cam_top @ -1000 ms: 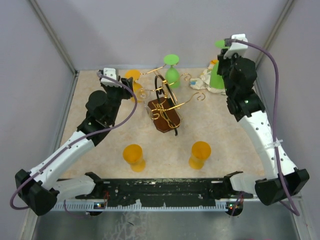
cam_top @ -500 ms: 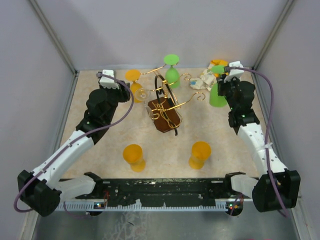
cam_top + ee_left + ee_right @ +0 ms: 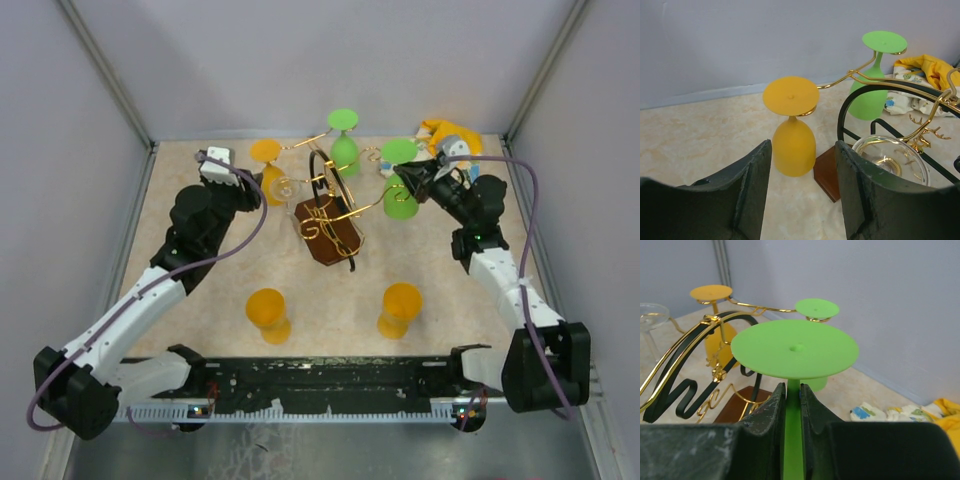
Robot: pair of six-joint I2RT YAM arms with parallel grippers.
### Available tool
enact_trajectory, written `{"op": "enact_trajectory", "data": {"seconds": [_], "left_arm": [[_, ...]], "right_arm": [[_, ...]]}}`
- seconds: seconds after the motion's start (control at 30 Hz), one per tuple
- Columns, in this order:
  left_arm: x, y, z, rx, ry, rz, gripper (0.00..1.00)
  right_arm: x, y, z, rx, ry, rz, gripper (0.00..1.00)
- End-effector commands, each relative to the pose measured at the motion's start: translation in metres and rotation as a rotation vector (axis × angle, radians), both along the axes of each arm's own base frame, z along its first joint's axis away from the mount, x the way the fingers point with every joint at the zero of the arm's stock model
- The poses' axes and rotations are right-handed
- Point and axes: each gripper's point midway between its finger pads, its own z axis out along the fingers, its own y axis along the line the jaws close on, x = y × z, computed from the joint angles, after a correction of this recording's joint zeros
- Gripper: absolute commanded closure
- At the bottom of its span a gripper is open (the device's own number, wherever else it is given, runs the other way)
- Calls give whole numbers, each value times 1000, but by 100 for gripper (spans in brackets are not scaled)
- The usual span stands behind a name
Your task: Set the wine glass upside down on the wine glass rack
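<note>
My right gripper (image 3: pixel 792 390) is shut on the stem of a green wine glass (image 3: pixel 795 349), held upside down with its foot on top. From above, that wine glass (image 3: pixel 400 195) hangs beside the right arms of the wine glass rack (image 3: pixel 328 240), a gold wire stand on a brown base. A second green glass (image 3: pixel 345 150), an orange glass (image 3: pixel 792 145) and a clear glass (image 3: pixel 892 160) hang on the rack's arms (image 3: pixel 860 77). My left gripper (image 3: pixel 802 147) stands open just in front of the orange glass, holding nothing.
Two orange glasses (image 3: pixel 267 312) (image 3: pixel 400 308) stand upright on the table near the front. A crumpled yellow and white cloth (image 3: pixel 450 135) lies in the back right corner. Grey walls close in the back and both sides.
My right arm has swung the green wine glass left and down from the back right corner to the rack's right side. The left arm has barely moved.
</note>
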Motion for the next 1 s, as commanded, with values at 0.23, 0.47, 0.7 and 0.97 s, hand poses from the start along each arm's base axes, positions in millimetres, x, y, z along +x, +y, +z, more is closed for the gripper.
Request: {"op": "enact_trajectory", "data": {"seconds": [0.23,0.47,0.7,0.97], "left_arm": [[-7,4,22,0,-70,-14,40],[-4,3,18,3,-56,-16,40],[-1,1,15,6,-47,-14,40],[1,-1,13,13,-42,-19,40]], "right_arm": [[-5,15,20,21,-157,203,100],[4,-3,14,5,-166,190,100],[3,-9,13,25,-152,258,100],[3,-3,0,45,-170,306,100]]}}
